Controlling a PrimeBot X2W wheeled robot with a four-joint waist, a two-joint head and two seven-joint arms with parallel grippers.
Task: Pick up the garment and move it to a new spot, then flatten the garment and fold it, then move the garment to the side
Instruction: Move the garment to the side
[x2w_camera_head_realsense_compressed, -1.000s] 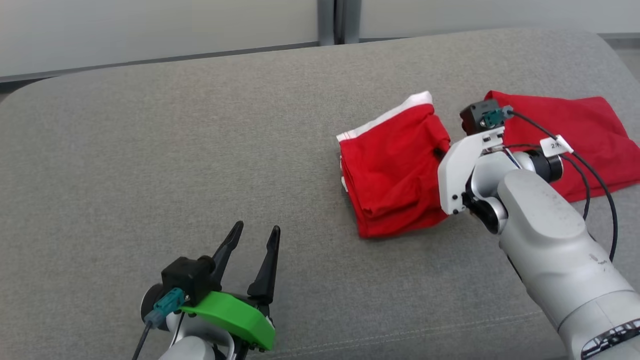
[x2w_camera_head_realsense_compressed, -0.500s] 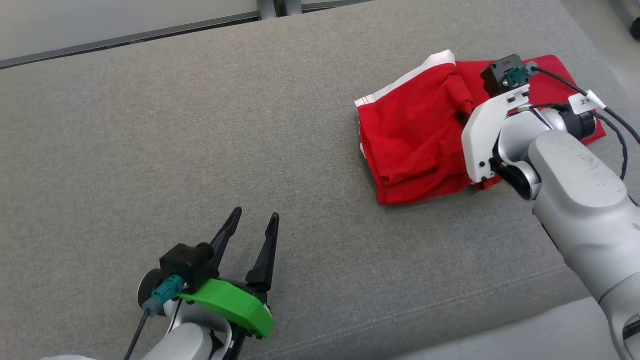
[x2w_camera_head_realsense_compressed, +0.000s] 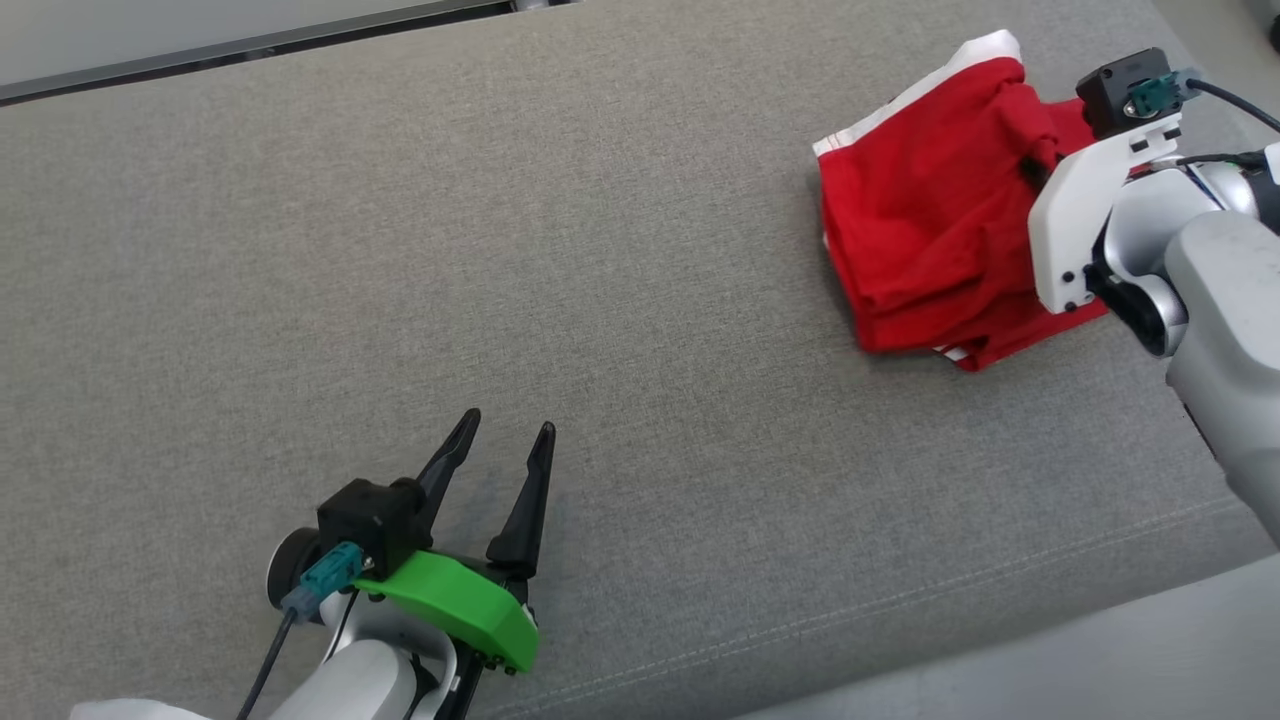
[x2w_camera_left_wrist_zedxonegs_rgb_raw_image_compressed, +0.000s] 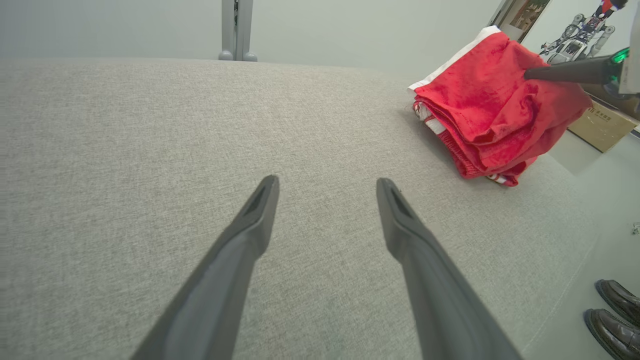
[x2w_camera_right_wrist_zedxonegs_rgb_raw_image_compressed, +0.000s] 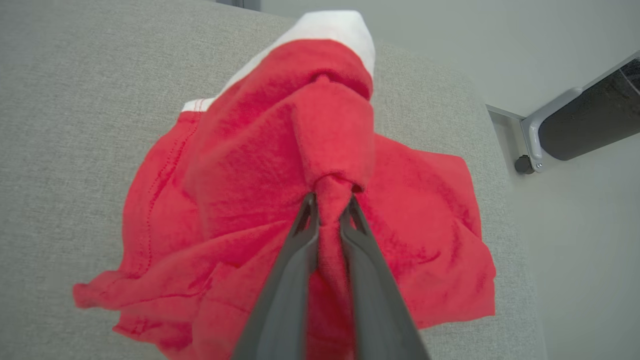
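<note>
At the lower left, the left gripper is low over the grey cushion, its fingers spread wide with nothing between them. Far to the right, near the cushion's right edge, lies the red garment with a white band, bunched in folded layers. The right gripper has its fingers nearly together and pinches a raised fold of the red cloth.

Lab: spare robot, cardboard box

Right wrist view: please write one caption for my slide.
Jaws of the right gripper pinch the red garment on the grey cushion.
</note>
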